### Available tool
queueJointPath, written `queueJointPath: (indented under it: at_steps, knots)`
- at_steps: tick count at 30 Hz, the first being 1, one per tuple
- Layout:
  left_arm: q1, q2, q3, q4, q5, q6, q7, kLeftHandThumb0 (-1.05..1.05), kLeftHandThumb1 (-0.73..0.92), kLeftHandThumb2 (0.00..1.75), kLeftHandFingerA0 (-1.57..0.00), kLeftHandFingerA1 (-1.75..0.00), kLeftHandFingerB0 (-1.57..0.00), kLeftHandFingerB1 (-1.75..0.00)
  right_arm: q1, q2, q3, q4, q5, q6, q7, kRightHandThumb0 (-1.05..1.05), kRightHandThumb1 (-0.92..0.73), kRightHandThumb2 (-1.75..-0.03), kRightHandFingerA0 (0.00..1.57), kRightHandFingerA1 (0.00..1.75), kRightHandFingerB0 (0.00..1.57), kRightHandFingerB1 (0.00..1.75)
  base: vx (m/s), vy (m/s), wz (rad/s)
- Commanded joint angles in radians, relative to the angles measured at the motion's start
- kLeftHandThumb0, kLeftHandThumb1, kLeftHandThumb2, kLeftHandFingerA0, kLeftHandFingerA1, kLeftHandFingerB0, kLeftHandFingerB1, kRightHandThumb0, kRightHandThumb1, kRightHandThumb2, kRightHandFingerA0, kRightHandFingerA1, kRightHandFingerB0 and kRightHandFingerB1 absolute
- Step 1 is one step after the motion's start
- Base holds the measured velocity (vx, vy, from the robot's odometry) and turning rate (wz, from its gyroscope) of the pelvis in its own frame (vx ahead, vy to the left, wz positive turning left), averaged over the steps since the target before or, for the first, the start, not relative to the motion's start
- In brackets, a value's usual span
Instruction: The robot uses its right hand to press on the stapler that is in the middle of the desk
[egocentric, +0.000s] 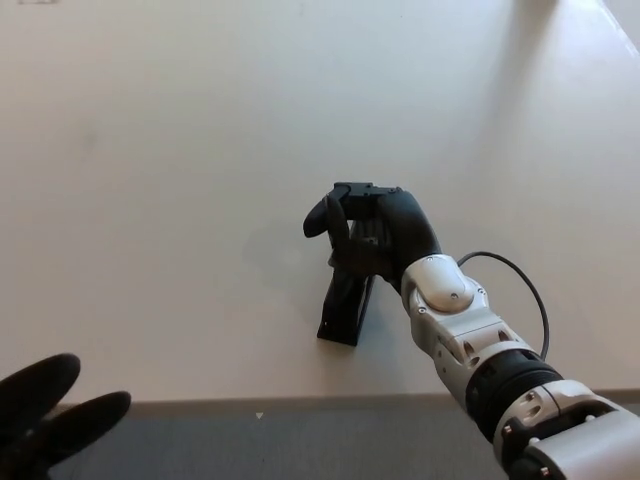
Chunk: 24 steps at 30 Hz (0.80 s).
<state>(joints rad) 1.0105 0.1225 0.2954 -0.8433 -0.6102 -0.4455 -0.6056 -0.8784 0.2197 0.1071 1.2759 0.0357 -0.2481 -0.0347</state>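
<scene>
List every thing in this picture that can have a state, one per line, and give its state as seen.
Stapler: lying flat on the desk, far end under the right robot hand.
Right robot hand: fingers curled, resting on the stapler.
Left robot hand: open, holding nothing, low at the desk's near edge.
Desk: white.
</scene>
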Motion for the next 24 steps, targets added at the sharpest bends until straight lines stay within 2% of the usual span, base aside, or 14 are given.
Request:
queueJointPath:
  at_steps: [1,2,4,8,11,12,14,16,17,18,19,20,22,24]
  knots:
    - [0.108,0.003,-0.026,-0.001,-0.061,-0.033,-0.064,-1.03,0.91,0.73,-0.09,-0.60,-0.02,-0.49,0.286,0.115,0.061,0.089,-0.091,0.101,-0.034,-0.65,-0.71,-1.21,1.36,1.48,1.27,1.43,0.00,0.000,0.00]
    - [0.155,-0.006,-0.032,0.001,-0.065,-0.050,-0.086,-1.05,0.77,1.23,-0.14,-0.63,0.00,-0.51,0.325,0.120,0.069,0.090,-0.094,0.092,-0.037,-0.63,-0.71,-1.21,1.35,1.47,1.26,1.42,0.00,0.000,0.00]
    - [0.290,-0.025,-0.051,0.037,-0.113,-0.116,-0.192,-1.03,0.92,0.71,-0.05,-0.62,-0.03,-0.51,0.459,0.135,0.092,0.096,-0.104,0.038,-0.035,-0.63,-0.71,-1.20,1.37,1.47,1.26,1.42,0.00,0.000,0.00]
    - [0.376,-0.045,-0.069,0.127,-0.147,-0.189,-0.309,-0.98,0.74,1.21,0.00,-0.55,-0.07,-0.52,0.565,0.150,0.130,0.106,-0.126,0.023,-0.056,-0.63,-0.69,-1.20,1.38,1.48,1.29,1.43,0.00,0.000,0.00]
    - [0.348,-0.065,-0.113,0.180,-0.166,-0.210,-0.344,-1.00,0.92,0.69,-0.07,-0.64,-0.07,-0.54,0.591,0.160,0.144,0.112,-0.128,0.033,-0.066,-0.66,-0.69,-1.20,1.38,1.49,1.26,1.44,0.00,0.000,0.00]
    - [0.309,-0.091,-0.131,0.207,-0.156,-0.245,-0.342,-0.41,0.37,1.07,-0.07,-0.58,0.00,-0.53,0.596,0.166,0.146,0.113,-0.127,0.042,-0.070,-0.65,-0.70,-1.20,1.36,1.48,1.26,1.43,0.00,0.000,0.00]
    - [0.251,-0.116,-0.135,0.259,-0.143,-0.305,-0.358,-0.40,0.37,1.07,-0.07,-0.58,0.00,-0.53,0.612,0.169,0.156,0.116,-0.132,0.041,-0.076,-0.62,-0.67,-1.19,1.37,1.46,1.27,1.42,0.00,0.000,0.00]
    - [0.255,-0.119,-0.135,0.279,-0.169,-0.308,-0.389,-0.40,0.36,1.06,-0.08,-0.58,0.00,-0.53,0.641,0.169,0.172,0.121,-0.141,0.044,-0.082,-0.60,-0.65,-1.18,1.35,1.44,1.27,1.40,0.00,0.000,0.00]
    - [0.270,-0.110,-0.130,0.280,-0.183,-0.292,-0.404,-1.04,0.92,0.73,-0.07,-0.65,-0.09,-0.52,0.652,0.169,0.174,0.121,-0.140,0.042,-0.086,-0.58,-0.65,-1.18,1.35,1.44,1.27,1.40,0.00,0.000,0.00]
    - [0.268,-0.117,-0.130,0.298,-0.198,-0.301,-0.427,-0.96,0.72,1.18,-0.11,-0.63,-0.08,-0.56,0.672,0.169,0.181,0.124,-0.143,0.047,-0.092,-0.55,-0.64,-1.17,1.34,1.42,1.26,1.38,0.00,0.000,0.00]
    - [0.259,-0.140,-0.140,0.311,-0.193,-0.330,-0.425,-1.04,0.92,0.75,-0.18,-0.70,-0.12,-0.53,0.692,0.165,0.194,0.126,-0.152,0.046,-0.099,-0.54,-0.66,-1.19,1.36,1.42,1.26,1.38,0.00,0.000,0.00]
    - [0.258,-0.155,-0.156,0.318,-0.190,-0.351,-0.429,-0.97,0.73,1.20,-0.19,-0.69,-0.07,-0.57,0.715,0.160,0.201,0.129,-0.157,0.047,-0.109,-0.52,-0.66,-1.18,1.35,1.41,1.25,1.36,0.00,0.000,0.00]
    - [0.287,-0.131,-0.156,0.309,-0.175,-0.335,-0.435,-0.41,0.32,1.04,-0.08,-0.59,0.00,-0.54,0.747,0.153,0.205,0.134,-0.154,0.046,-0.111,-0.57,-0.72,-1.21,1.36,1.44,1.27,1.40,0.00,0.000,0.00]
    - [0.275,-0.133,-0.155,0.320,-0.207,-0.327,-0.463,-1.00,0.70,1.18,-0.13,-0.68,-0.06,-0.59,0.765,0.146,0.215,0.137,-0.161,0.051,-0.114,-0.58,-0.68,-1.20,1.37,1.45,1.29,1.41,0.00,0.000,0.00]
